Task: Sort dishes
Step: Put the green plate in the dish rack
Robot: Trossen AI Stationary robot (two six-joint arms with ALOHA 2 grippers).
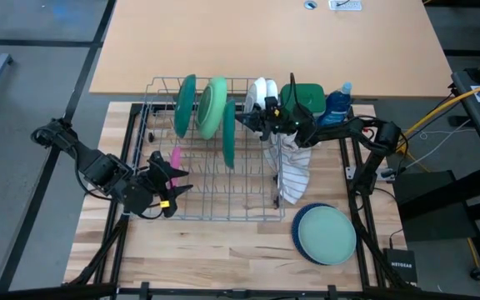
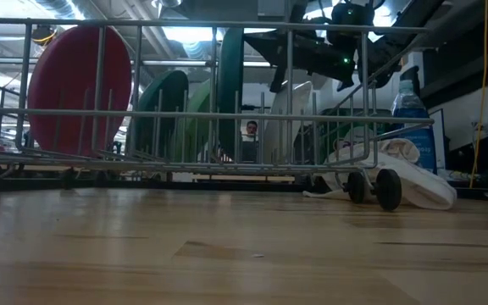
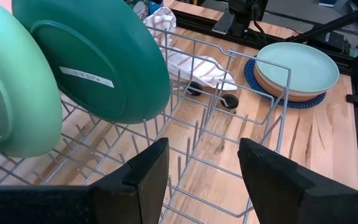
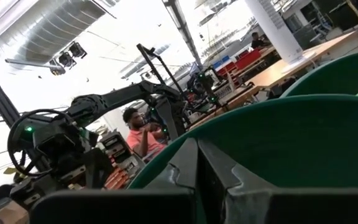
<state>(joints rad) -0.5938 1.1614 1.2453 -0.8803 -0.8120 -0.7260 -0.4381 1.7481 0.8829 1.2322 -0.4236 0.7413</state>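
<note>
The left gripper (image 1: 172,177) hangs over the near left part of the rack (image 1: 215,212), fingers (image 3: 143,174) apart and holding nothing — the pink plate (image 1: 175,156) stands in the rack just beside it. Ahead of it, past bare tines, stand the dark green plates (image 3: 104,56) and the light green plate (image 3: 11,93). The right gripper (image 1: 244,118) sits at the rack's far side, fingers together, with a dark green plate (image 4: 278,137) close in front of it and the white plate (image 1: 261,92) just behind. On the table (image 1: 223,250) well off to its near side lies a stack — teal plate (image 1: 327,233) topmost.
</note>
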